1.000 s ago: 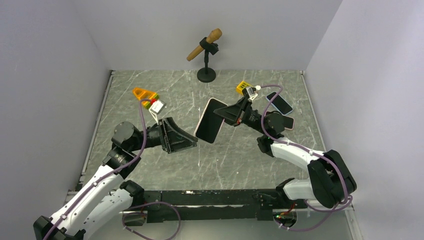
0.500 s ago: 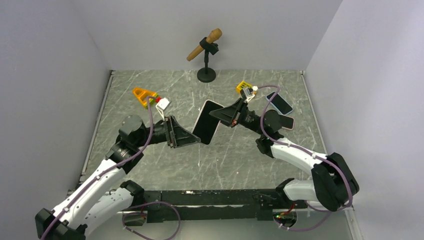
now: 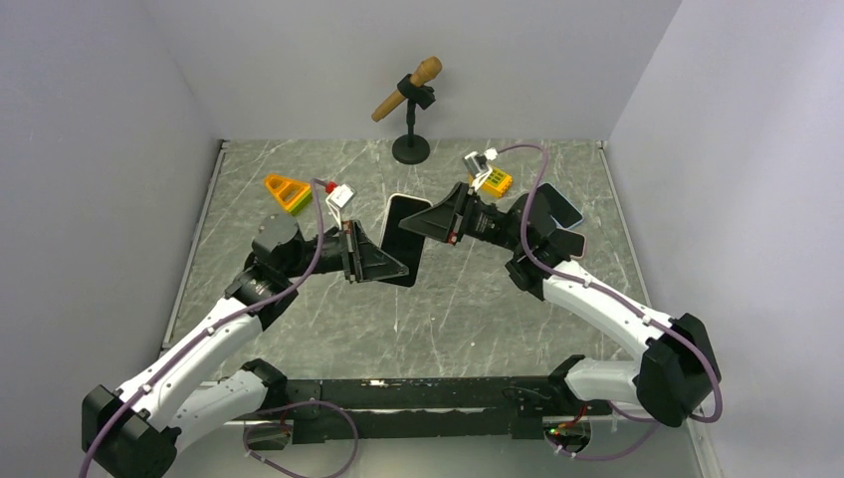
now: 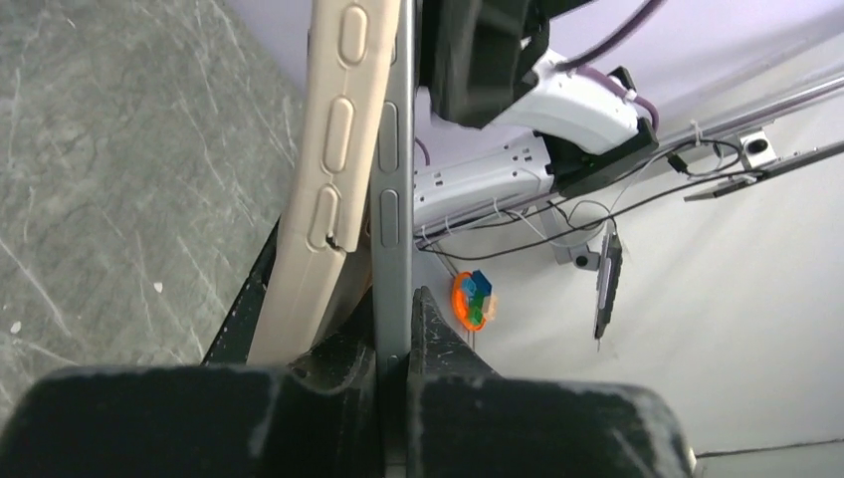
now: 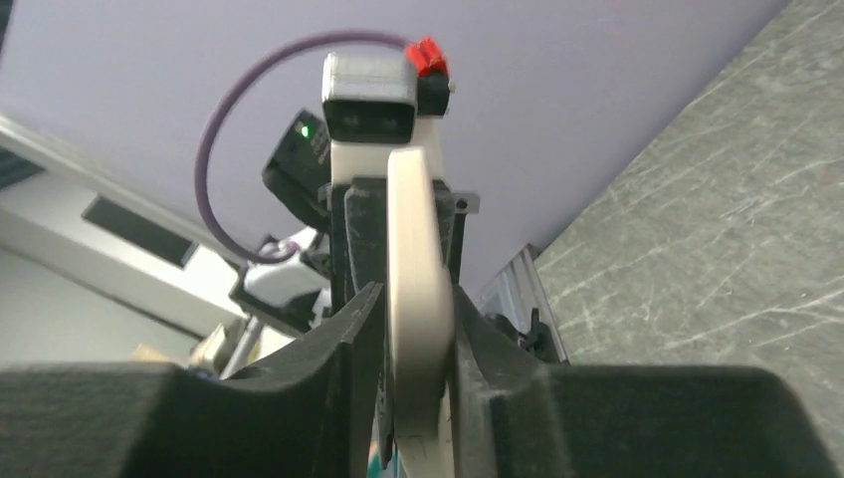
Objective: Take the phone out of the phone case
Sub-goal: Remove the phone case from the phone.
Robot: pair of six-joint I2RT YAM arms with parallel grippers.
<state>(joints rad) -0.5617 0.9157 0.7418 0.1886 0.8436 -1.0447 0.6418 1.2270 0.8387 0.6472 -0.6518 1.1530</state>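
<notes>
Phone [image 4: 395,159] & case [image 4: 328,149] are up off the table [image 3: 448,319], mid-scene, on edge between the two arms. L gripper [image 4: 394,334] is clenched on the phone's grey edge at its near-left end. In the L wrist view the cream case stands off from the phone at that end. The gap is widest by the gripper, and further up the two lie tight together. R gripper [image 5: 416,299] is opening around the cream case rim from the far-right side. Can't tell whether its pads also catch the phone behind.

Step in hand, by my read: peeling the case off, partway done.

To do it well:
- Keep L's pinch on metal only, clear of the case lip.
- R should roll the rim away from the phone's face, one corner at a time. A straight tug along the length will prob. just stretch a soft case.
- L's hold looks shallow on a thin edge, so twisting could lever the phone out. Pull slow, w/o torque.
- Stay over mid-table in case of a drop.

2nd phone [image 3: 563,207] at far right & mic [image 3: 408,90] at far middle are well apart, no hindrance.
</notes>
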